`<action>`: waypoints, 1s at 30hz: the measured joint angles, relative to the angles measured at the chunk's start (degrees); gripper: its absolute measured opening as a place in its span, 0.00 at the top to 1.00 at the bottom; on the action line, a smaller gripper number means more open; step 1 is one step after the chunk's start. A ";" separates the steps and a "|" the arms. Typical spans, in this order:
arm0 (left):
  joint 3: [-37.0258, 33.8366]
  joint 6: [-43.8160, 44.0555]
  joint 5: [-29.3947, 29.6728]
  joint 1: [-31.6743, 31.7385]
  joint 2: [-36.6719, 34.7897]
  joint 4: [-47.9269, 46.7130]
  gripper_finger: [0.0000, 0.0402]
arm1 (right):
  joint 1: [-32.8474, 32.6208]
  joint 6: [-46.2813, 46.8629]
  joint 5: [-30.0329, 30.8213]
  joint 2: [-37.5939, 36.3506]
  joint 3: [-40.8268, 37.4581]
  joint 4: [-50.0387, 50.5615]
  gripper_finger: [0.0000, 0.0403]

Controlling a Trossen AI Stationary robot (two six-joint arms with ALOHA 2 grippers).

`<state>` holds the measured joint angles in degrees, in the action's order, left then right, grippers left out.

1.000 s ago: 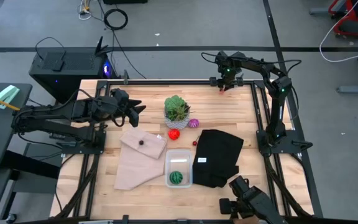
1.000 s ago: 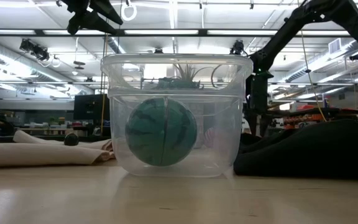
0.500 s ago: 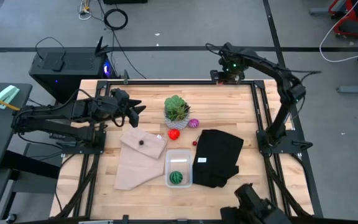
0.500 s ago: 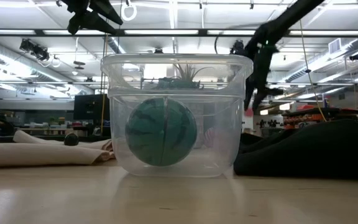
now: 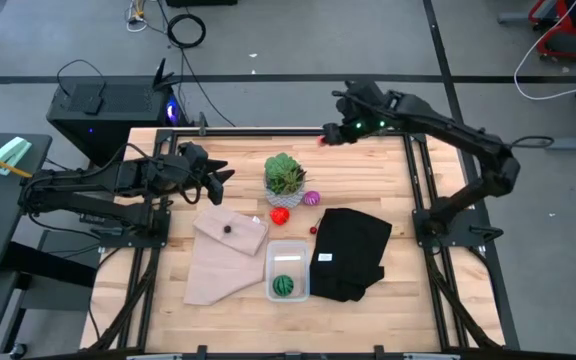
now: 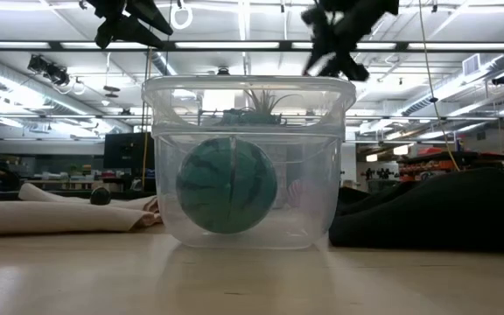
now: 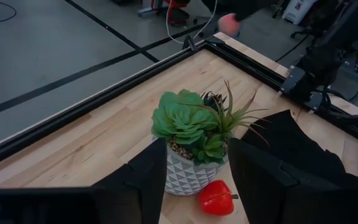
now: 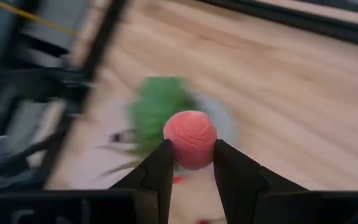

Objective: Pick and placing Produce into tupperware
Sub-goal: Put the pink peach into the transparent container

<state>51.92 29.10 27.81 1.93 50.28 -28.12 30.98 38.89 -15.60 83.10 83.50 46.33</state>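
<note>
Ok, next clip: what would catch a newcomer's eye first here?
Probably the right gripper, raised over the table's far edge and shut on a pink-red piece. Next, the clear tupperware near the front edge, between the tan cloth and black cloth, already holding the dark green striped ball. The left gripper waits, facing the potted plant.

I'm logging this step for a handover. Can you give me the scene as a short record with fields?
right gripper: shut on pink-red piece, up over the table's far edge
left gripper: open, empty, facing the potted plant
tupperware: holds the dark green striped ball only
still on table: red piece, magenta striped ball, tiny red piece
on tan cloth: small dark piece
black cloth: right of the tupperware
</note>
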 joint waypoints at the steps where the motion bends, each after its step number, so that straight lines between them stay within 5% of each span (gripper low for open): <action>1: -0.02 0.13 0.00 -0.02 0.00 0.00 0.56 | -1.85 1.45 0.00 -0.34 0.00 -1.82 0.73; 18: -0.02 -1.80 -2.86 -0.06 -0.14 -2.11 0.56 | -23.70 16.34 2.01 4.06 0.04 -39.77 0.74; 30: -0.06 -1.92 -2.85 0.01 -6.69 -9.59 0.54 | -28.77 15.86 -2.17 10.66 1.57 -45.03 0.74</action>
<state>51.86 27.18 24.96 1.93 43.59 -37.71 2.21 54.75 -17.76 93.77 85.07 1.30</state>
